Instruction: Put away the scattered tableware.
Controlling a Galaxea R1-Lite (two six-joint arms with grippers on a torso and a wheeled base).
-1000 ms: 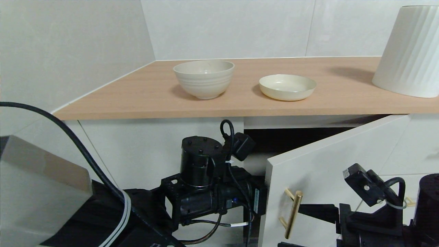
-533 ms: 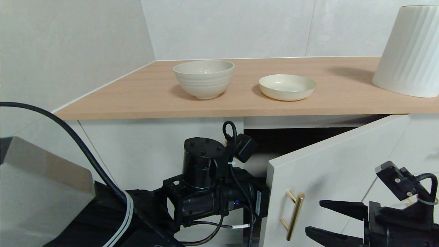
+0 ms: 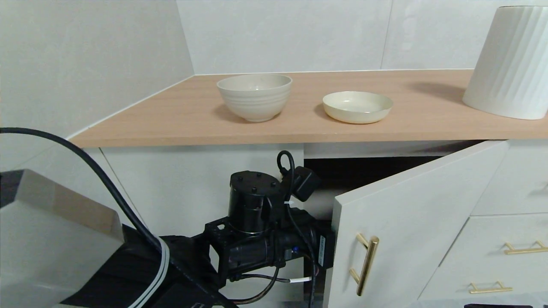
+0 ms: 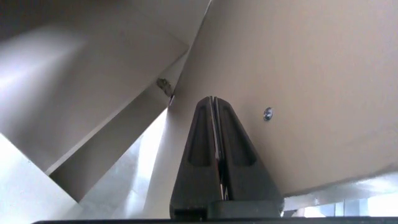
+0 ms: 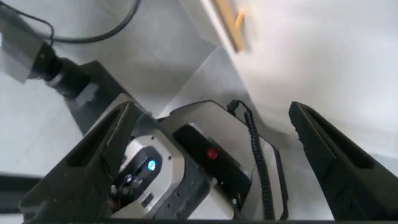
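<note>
Glossy bowl (image 3: 254, 97), matt wooden countertop (image 3: 171, 122)

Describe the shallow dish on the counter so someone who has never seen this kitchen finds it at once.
Start at the wooden countertop above the half-open cabinet door. Two cream pieces stand on it, apart; the shallow dish is the right-hand one, beside the deep bowl. It is low, wide and smooth, while the bowl is tall and ridged.

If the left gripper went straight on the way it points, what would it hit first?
Most likely the inside of the cabinet door, just ahead of the left gripper; how close is unclear.
</note>
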